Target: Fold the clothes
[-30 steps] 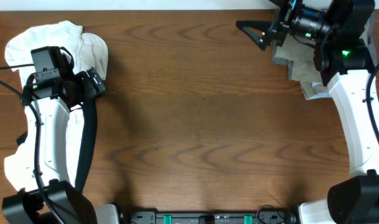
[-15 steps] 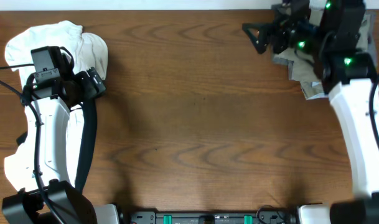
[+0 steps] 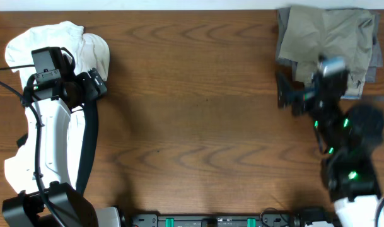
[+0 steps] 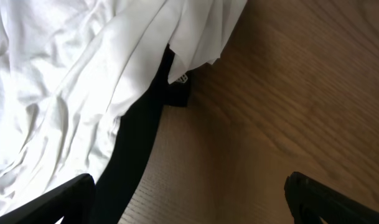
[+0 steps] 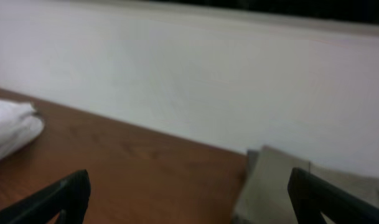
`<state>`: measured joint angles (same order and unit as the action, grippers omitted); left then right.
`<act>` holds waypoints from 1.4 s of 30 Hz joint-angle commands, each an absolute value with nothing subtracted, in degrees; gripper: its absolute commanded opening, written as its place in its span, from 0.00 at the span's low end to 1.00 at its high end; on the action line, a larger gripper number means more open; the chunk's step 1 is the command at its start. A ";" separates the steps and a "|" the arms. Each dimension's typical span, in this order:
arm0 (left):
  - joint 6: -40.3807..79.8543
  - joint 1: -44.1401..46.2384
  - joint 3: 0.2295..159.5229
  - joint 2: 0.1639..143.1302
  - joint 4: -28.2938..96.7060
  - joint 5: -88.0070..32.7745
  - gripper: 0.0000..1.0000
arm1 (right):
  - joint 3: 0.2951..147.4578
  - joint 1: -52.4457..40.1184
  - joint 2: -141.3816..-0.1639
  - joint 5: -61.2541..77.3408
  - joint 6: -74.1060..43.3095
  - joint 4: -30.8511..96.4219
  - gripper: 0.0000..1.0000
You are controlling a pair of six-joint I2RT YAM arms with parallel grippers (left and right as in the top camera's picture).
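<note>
Both jaws gape empty: right gripper [image 3: 282, 93] has pulled back from the khaki shorts [image 3: 324, 31] at one o'clock, leaving them loosely folded; left gripper [image 3: 98, 83] hangs by the T-shirt [image 3: 59, 38] at ten

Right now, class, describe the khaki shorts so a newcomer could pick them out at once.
On the wooden table, look to the far right corner. The khaki shorts lie there, wrinkled, atop a darker grey garment; the only other cloth, a white T-shirt, is far left.

Wrinkled khaki shorts [image 3: 325, 34], loosely folded, flat at the table's far right corner, untouched.
</note>
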<state>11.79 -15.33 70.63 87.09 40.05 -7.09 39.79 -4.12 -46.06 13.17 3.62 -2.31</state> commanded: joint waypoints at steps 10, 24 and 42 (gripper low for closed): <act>11.70 -15.31 70.17 87.66 40.03 -6.81 0.98 | 5.17 -0.62 -20.64 13.54 4.34 -15.09 0.99; 11.70 -15.31 70.17 87.66 40.03 -6.81 0.98 | 0.32 2.72 -4.14 12.21 4.34 1.08 0.99; 11.70 -15.31 70.17 87.66 40.03 -6.81 0.98 | 0.32 3.84 -0.34 12.03 4.34 3.07 0.99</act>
